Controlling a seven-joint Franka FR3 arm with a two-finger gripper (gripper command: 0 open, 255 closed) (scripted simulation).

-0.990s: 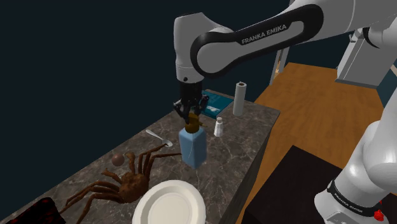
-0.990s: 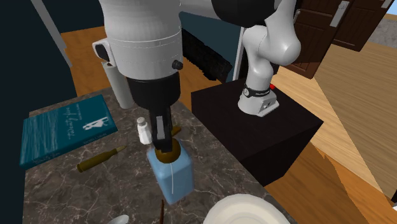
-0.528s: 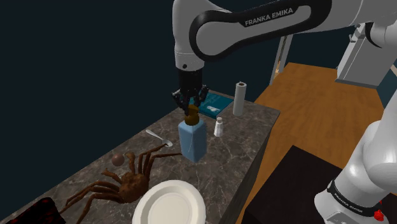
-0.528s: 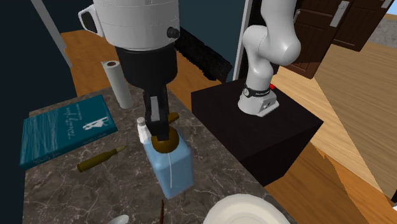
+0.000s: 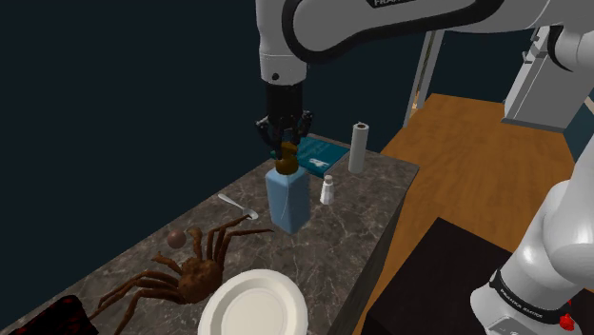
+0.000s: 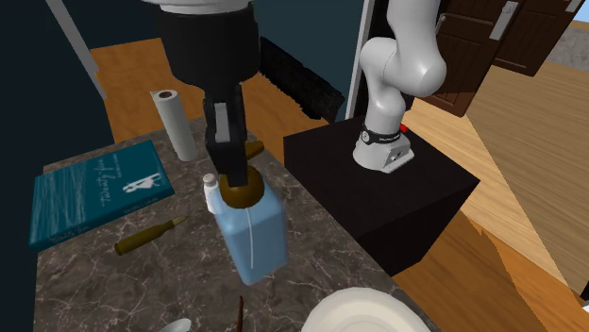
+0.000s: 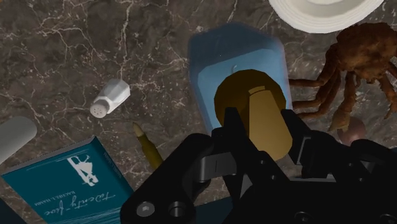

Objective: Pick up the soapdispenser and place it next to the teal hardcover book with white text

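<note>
Tool [image 5: 285,155] vertical, pointing down | clasping soap dispenser [image 5: 287,202] cap

plate [image 6: 363,311] cut by btm edge, book [image 5: 325,154] partly behind gripper [image 5: 284,152], title prob illegible

One dark marbled bench [image 5: 381,195] is seen. One blue soap dispenser [image 5: 287,202] with a brown cap is counted, and one teal book [image 6: 94,189] with white lettering. One white paper roll [image 5: 358,146], one white shaker [image 7: 109,98], one brass cartridge [image 6: 151,236] and one spoon [image 5: 236,203] are counted. One brown crab [image 5: 190,276], one white plate [image 5: 252,305] and one small brown ball [image 5: 177,239] are also counted.
</note>
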